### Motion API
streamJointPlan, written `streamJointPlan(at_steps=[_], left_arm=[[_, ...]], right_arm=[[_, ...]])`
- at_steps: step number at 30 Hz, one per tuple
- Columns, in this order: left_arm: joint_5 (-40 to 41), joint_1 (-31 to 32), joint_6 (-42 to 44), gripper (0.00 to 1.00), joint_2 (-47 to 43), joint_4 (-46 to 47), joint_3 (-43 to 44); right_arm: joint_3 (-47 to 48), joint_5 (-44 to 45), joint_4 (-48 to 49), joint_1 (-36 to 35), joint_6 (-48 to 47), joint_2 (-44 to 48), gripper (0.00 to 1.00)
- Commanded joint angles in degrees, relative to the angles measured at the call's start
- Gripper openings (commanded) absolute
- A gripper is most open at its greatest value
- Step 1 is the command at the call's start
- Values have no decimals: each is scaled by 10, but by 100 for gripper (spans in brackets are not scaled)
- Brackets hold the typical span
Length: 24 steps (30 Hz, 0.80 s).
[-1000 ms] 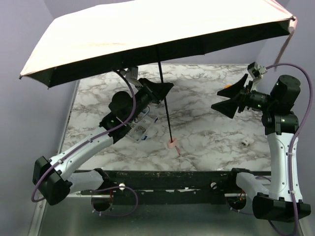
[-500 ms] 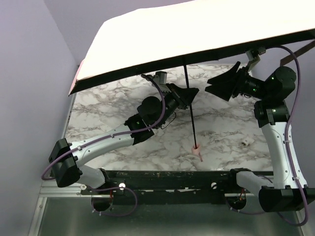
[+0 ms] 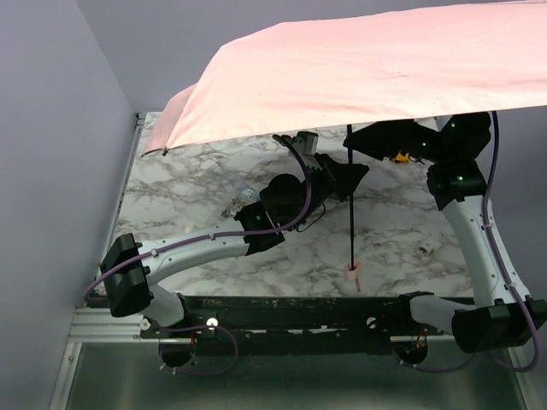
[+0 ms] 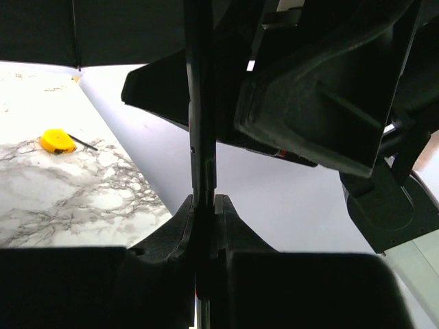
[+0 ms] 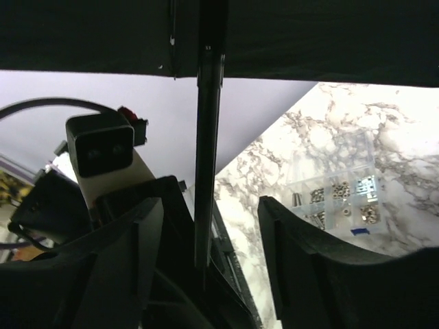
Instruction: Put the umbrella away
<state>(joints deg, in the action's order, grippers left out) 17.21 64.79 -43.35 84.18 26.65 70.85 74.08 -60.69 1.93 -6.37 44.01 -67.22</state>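
The umbrella stands open and upright. Its pale pink canopy (image 3: 367, 77) spreads over the back and right of the table. Its thin dark shaft (image 3: 351, 205) runs down to the small pink handle (image 3: 354, 275) near the table's front edge. My left gripper (image 3: 352, 178) is shut on the shaft, which shows clamped between its fingers in the left wrist view (image 4: 203, 205). My right gripper (image 3: 363, 143) is open around the shaft just under the canopy. In the right wrist view the shaft (image 5: 206, 151) stands between the open fingers without touching them.
A small yellow object (image 4: 57, 140) lies on the marble table (image 3: 197, 179) at the back, also seen under the canopy (image 3: 399, 157). A clear box of small metal parts (image 5: 336, 195) lies at mid left (image 3: 242, 198). A small white object (image 3: 426, 248) lies at the right.
The umbrella has moved right and tilted, its pink top now facing the camera. The left arm carried the shaft rightward, and the right gripper came in around the shaft under the canopy.
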Motion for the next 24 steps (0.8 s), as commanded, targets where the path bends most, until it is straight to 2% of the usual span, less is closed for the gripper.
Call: streamJointPlan(at_steps=[1,4,8,9,11,15,18,24], left_arm=[[0,8,4,0,4,38,18],[-6,10,-1,0,11,42,19],[-22,13,7,0,16,49,22],[-31,13,13,0,16,55,19],[-61,13,28,3,5,90,-2],[-116,13,54,56,-48,205,-110],[-120,11,72,77,-95,285,-194],[-160,-32,56,81,-149,337,-248]], right_arm=[[-6,1,60,-11,60,-6,59],[-23,-2,82,-14,80,-3,39],[-39,-23,131,-15,131,-7,5],[-48,-31,172,-15,159,-5,1],[-53,-45,214,-15,196,0,1],[-41,-65,241,-15,224,11,1],[-56,-81,259,-15,221,33,1],[-98,-130,251,-15,176,76,1]])
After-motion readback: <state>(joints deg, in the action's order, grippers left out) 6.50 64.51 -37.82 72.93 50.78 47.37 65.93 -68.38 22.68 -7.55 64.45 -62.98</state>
